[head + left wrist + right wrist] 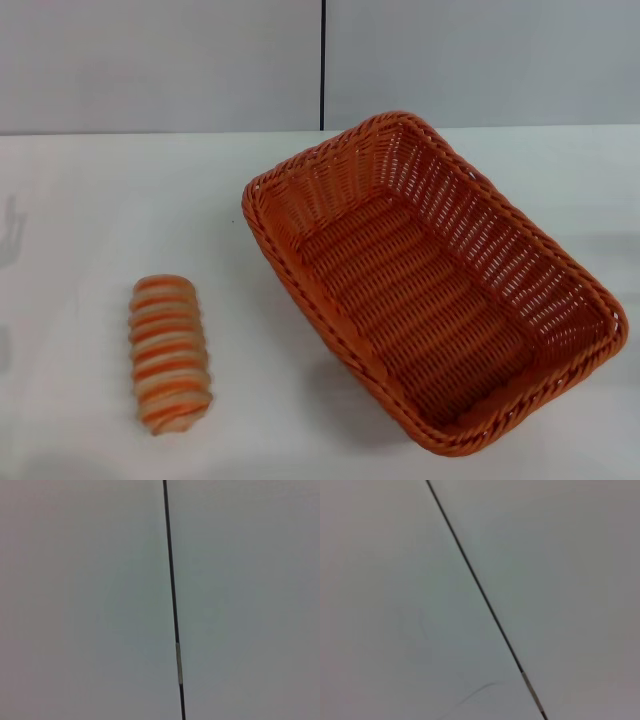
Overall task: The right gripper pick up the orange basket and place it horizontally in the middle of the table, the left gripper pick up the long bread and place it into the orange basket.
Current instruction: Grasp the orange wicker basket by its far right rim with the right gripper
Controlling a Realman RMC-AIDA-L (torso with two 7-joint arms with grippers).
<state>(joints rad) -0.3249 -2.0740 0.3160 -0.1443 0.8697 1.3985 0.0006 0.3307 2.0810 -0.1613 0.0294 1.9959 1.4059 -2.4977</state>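
Neither gripper in any view; whether open or closed, impossible to tell. Left wrist view: only a pale grey wall, split by a thin dark seam running nearly straight from top to bottom just right of centre (a short light patch on the seam low in the frame). Right wrist view: same sort of grey surface, seam here slanting from upper left to lower right, with a faint curved scratch near the bottom centre. Head view: no arm or claw anywhere in the frame. Orange basket in the centre-right, resting on the table, long axis skewed diagonally, one short end toward upper centre, the other toward the lower right corner. Braided rim all round, openwork sloping sides, ribbed woven floor; nothing inside it. Dark shadow under its lower-left long side. Long bread in the lower left, lying flat on the tabletop, well apart from the basket and not touching it, long axis running roughly top to bottom with a slight lean. Orange and cream stripes crosswise along its length. White tabletop filling most of the frame; far edge meeting the grey wall across the upper part. Vertical dark seam in the wall at upper centre, ending just above the basket's far end. Faint grey shadows at the left edge of the table.
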